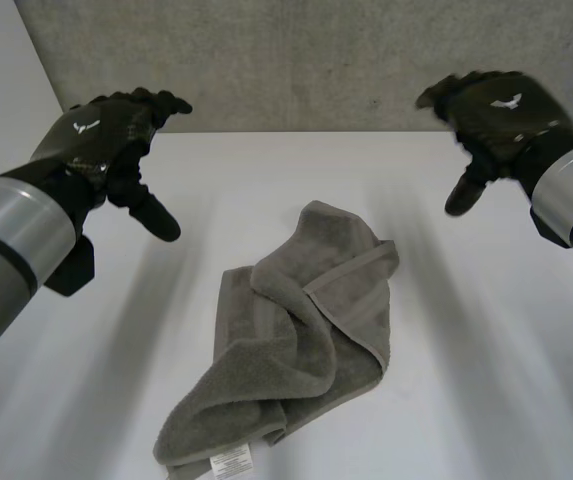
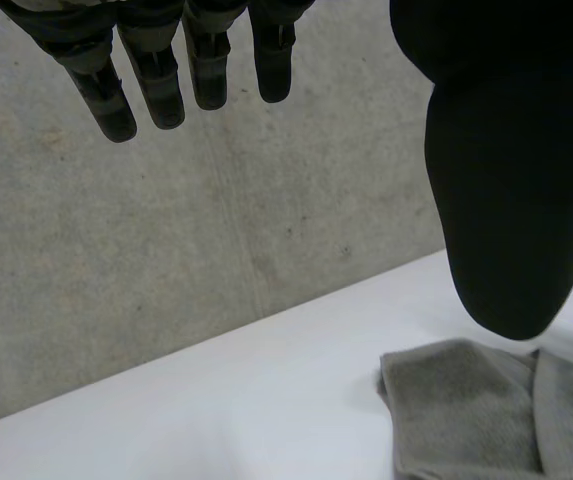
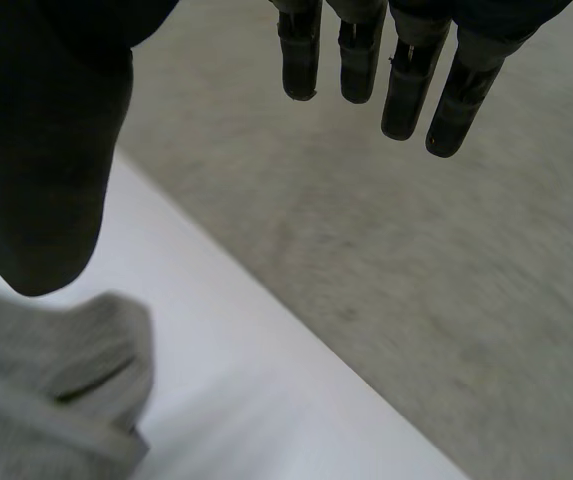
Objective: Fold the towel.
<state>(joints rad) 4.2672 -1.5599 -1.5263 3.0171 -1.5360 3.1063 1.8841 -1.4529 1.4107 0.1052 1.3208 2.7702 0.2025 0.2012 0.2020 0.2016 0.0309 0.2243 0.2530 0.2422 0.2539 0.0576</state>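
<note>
Towel (image 1: pixel 306 340) label (image 1: pixel 232 463) cut off at head view edge; underlayers hidden beneath crumpled top folds.

Towel label (image 1: pixel 231 462) print unreadable.

Straight-fingered right robot hand (image 3: pixel 41 170) clear of rumpled grey towel (image 3: pixel 56 390) on white table (image 3: pixel 256 400).

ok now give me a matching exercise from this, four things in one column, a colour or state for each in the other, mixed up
Things:
1. towel
2. label
3. table
4. left hand

Colour or state:
a. black, open, raised off the table, holding nothing
b. grey, crumpled in a loose heap
c. white, flat, lying under the towel
d. small, white, printed, at the towel's near edge

Pairs: 1-b, 2-d, 3-c, 4-a
</note>
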